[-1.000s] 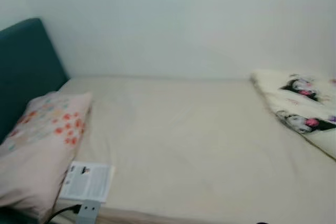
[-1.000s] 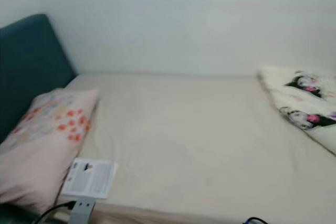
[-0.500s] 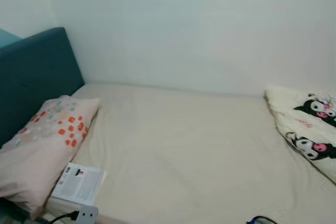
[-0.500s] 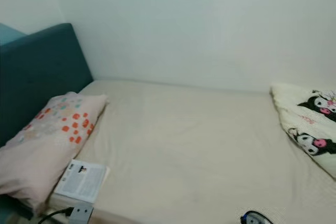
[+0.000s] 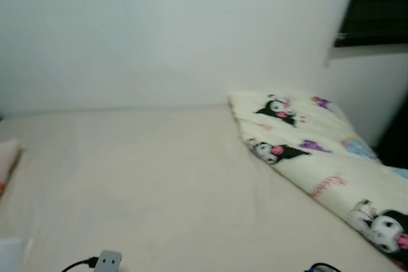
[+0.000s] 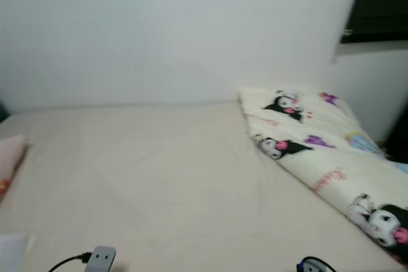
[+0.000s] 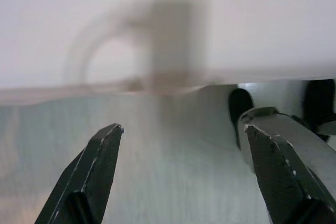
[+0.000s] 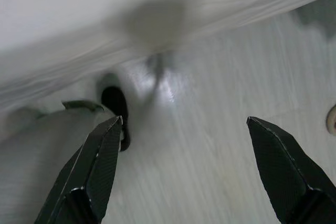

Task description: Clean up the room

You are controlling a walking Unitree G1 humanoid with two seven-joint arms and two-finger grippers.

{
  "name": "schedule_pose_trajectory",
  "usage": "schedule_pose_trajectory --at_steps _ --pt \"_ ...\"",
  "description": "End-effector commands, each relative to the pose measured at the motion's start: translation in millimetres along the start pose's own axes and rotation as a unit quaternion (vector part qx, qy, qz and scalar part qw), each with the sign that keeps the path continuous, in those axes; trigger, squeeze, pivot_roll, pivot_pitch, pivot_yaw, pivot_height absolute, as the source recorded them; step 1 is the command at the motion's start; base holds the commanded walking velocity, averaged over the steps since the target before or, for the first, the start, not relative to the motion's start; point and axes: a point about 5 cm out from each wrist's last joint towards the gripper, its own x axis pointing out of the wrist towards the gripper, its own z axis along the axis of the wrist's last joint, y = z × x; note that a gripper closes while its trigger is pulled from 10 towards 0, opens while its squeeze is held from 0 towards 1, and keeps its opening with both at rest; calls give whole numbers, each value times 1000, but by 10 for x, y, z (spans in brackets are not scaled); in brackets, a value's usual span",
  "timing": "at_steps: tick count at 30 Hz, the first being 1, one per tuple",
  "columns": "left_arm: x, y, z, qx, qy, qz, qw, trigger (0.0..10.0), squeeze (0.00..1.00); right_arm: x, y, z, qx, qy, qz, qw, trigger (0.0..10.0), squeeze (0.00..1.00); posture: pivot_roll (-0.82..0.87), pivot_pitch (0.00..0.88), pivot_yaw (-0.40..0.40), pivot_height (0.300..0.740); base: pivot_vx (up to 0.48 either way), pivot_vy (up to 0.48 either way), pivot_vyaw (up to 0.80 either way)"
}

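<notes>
A bed (image 5: 140, 183) with a cream sheet lies before me against a white wall. A cream blanket (image 5: 319, 157) printed with cartoon figures lies bunched along its right side. At the left edge peeks a corner of a pink floral pillow (image 6: 9, 157), and a white booklet (image 5: 9, 256) lies near the front left. A grey part of my left arm with a black cable shows at the bottom of the view. My left gripper (image 7: 184, 145) is open above pale floor. My right gripper (image 8: 184, 140) is open as well, down by the bed's side.
A dark window (image 5: 376, 4) is set in the wall at the upper right. A small dark, blue-edged object (image 6: 312, 264) pokes up at the bottom edge. In the wrist views the floor (image 8: 220, 129) is pale and the bed's edge hangs above it.
My view has swung to the right: the teal headboard has left the picture, the pillow has slid to the left edge, more of the blanket shows, and the window has come in. The picture is blurred.
</notes>
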Motion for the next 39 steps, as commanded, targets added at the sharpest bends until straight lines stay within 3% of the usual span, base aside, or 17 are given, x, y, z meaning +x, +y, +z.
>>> schedule_pose_trajectory --at_steps 1,6,14,21,29,39 --pt "-4 25 -52 7 11 2 1000 10000 0 3 72 -11 4 0 11 1000 10000 0 30 0 14 723 0 -480 0" --pt "-3 5 -48 9 12 0 1000 10000 0 4 84 1 5 -2 15 1000 10000 0 27 0 16 723 0 -480 0" --pt "-4 -3 -58 11 14 0 1000 10000 0 4 94 5 5 -2 20 1000 10000 0 24 0 17 723 0 0 0" --pt "-9 19 -102 13 21 2 1000 10000 0 3 90 -7 5 0 23 1000 10000 0 22 0 17 723 0 -480 0" --pt "-10 42 -115 14 24 3 1000 10000 0 2 92 5 7 -5 33 999 10000 0 18 0 19 723 0 0 0" --pt "-12 49 -126 15 26 1 1000 10000 0 2 85 3 6 -4 34 999 10000 0 18 0 18 723 0 -336 0"
